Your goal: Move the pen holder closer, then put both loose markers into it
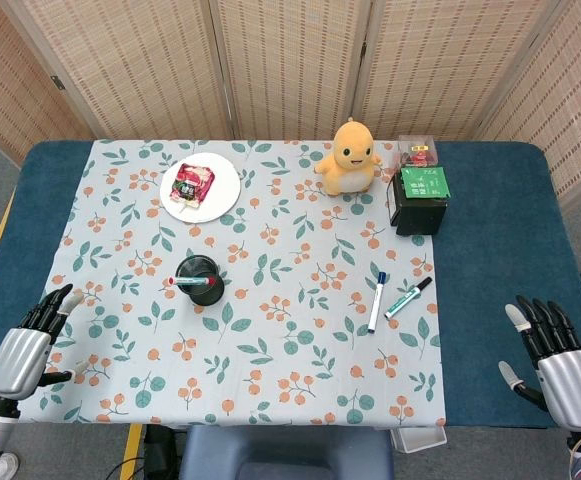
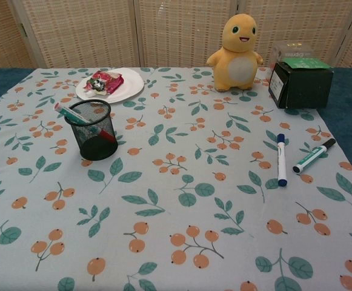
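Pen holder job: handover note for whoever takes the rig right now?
Left hand: open, holding nothing, at the near left table edge.
Right hand: open, holding nothing, at the near right edge.
Black mesh pen holder: upright, left of centre on the leaf-print tablecloth, with one red-capped marker already inside.
Blue-capped white marker and green-and-black marker: lying loose on the right, side by side and apart.
Done: nothing visible.
Left: pull the holder closer, then put both loose markers in.
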Robot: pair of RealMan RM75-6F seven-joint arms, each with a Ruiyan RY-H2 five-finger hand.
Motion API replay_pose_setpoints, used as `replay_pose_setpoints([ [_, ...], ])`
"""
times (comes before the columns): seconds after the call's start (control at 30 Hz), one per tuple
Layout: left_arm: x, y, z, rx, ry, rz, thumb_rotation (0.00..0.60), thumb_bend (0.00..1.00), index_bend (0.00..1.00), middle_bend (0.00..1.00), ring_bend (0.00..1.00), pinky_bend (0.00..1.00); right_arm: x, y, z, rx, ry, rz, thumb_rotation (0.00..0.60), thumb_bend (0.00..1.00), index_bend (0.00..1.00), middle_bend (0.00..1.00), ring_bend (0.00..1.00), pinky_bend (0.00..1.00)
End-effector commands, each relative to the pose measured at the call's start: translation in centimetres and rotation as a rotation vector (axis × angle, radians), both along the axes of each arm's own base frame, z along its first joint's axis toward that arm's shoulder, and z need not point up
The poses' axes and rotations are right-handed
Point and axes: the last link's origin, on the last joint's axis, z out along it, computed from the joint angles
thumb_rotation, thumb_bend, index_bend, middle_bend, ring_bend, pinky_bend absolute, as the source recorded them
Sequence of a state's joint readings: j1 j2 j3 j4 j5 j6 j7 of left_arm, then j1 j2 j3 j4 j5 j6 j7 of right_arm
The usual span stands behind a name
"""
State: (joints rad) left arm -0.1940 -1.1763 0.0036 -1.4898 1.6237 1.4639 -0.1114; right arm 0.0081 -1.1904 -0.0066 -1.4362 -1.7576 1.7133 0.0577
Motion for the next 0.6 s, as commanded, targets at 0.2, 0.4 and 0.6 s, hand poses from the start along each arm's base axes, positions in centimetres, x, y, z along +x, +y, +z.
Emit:
replay_pose_setpoints([
  [0.2, 0.04, -0.15, 0.21, 0.011, 0.007, 0.006, 0.600, 0.05, 0.00, 0.00, 0.00, 0.20, 0.07, -0.13, -0.34, 0.014, 0.008, 0.001, 0.600, 0.30, 0.00, 0.00, 0.00, 0.00],
  [0.4, -0.02, -0.12, 0.02, -0.003, 0.014, 0.006, 0.600, 0.05, 0.00, 0.00, 0.00, 0.20, 0.20, 0.10, -0.39, 0.012, 0.013, 0.009, 0.600, 0.30, 0.00, 0.00, 0.00, 0.00],
  [0.6, -0.28, -0.14, -0.12, -0.020, 0.007, 0.019, 0.600, 0.05, 0.00, 0.00, 0.00, 0.20, 0.45, 0.05, -0.40, 0.006, 0.012, 0.023, 0.600, 0.30, 0.00, 0.00, 0.00, 0.00],
])
